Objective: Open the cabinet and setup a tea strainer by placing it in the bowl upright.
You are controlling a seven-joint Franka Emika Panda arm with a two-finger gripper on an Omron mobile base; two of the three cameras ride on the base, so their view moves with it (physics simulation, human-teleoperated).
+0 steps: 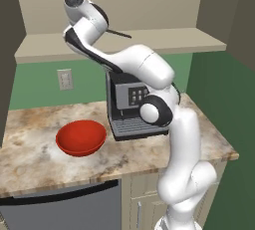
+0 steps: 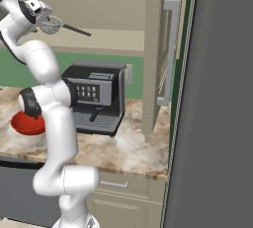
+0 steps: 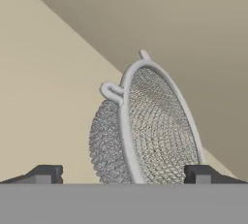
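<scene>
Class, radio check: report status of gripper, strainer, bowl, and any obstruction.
Gripper open, fingers straddling tea strainer on cabinet shelf. Bowl on counter. Coffee machine below.

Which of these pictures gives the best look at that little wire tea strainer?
The hand view: the tea strainer sits close up between the open gripper's fingertips, mesh and rim clear. The right base view shows it small, up in the cabinet by the hand, dark handle sticking out. In the left base view the arm hides the basket.
</scene>
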